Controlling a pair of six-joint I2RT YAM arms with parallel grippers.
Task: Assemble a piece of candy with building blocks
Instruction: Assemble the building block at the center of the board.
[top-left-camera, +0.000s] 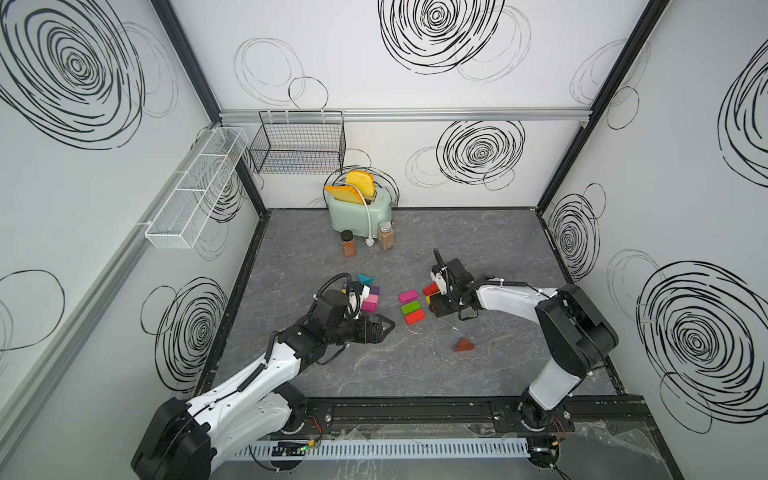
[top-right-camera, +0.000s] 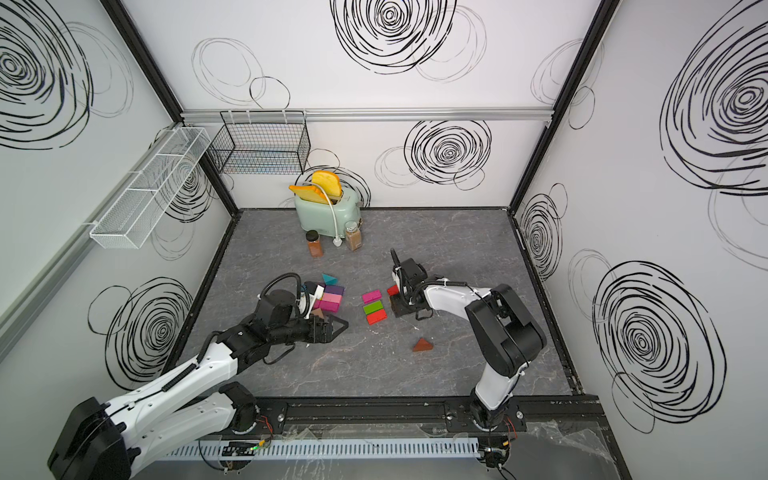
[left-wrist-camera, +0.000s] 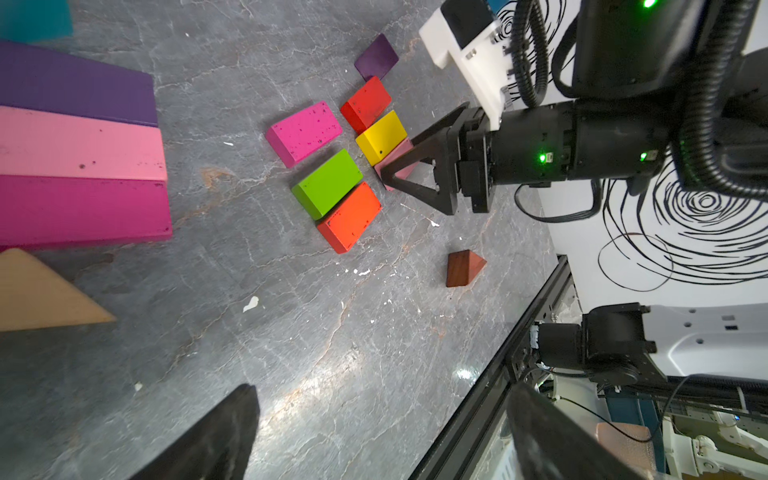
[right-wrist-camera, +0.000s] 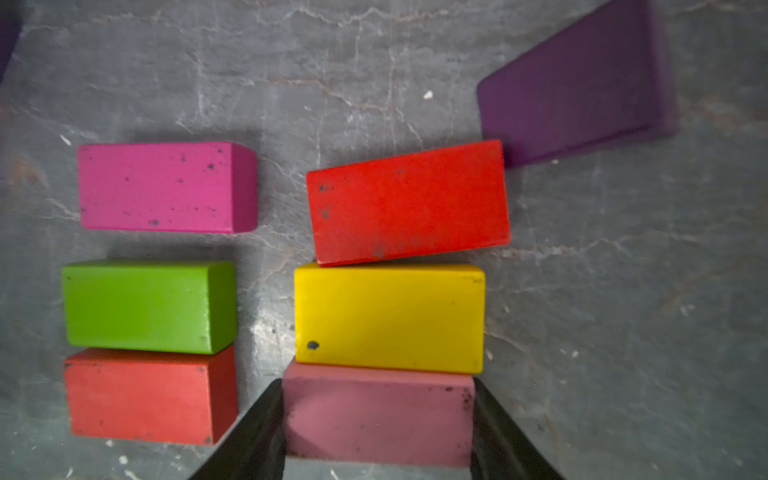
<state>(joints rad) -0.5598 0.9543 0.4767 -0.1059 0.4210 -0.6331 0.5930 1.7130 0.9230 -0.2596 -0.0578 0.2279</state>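
Note:
In the right wrist view my right gripper (right-wrist-camera: 377, 384) is shut on a dusty pink brick (right-wrist-camera: 378, 419), a finger against each short end. That brick lies flush against a yellow brick (right-wrist-camera: 390, 318). Beyond it a red brick (right-wrist-camera: 409, 201) sits slightly skewed, then a purple brick (right-wrist-camera: 573, 83). Beside them runs a column of magenta (right-wrist-camera: 162, 187), green (right-wrist-camera: 141, 307) and red-orange (right-wrist-camera: 141, 395) bricks. My left gripper (top-left-camera: 384, 328) hovers open and empty, nearer the front than that column. By my left wrist sit purple (left-wrist-camera: 75, 83), pink (left-wrist-camera: 79, 143) and magenta (left-wrist-camera: 79, 210) bricks, a tan triangle (left-wrist-camera: 37, 291) and a teal triangle (top-left-camera: 365, 277).
A brown triangle (top-left-camera: 464, 345) lies alone toward the front right. A mint toaster (top-left-camera: 359, 212) and two brown spice jars (top-left-camera: 348, 243) (top-left-camera: 385, 236) stand at the back. Wire baskets (top-left-camera: 299, 145) hang on the walls. A black rail (top-left-camera: 415, 409) edges the front.

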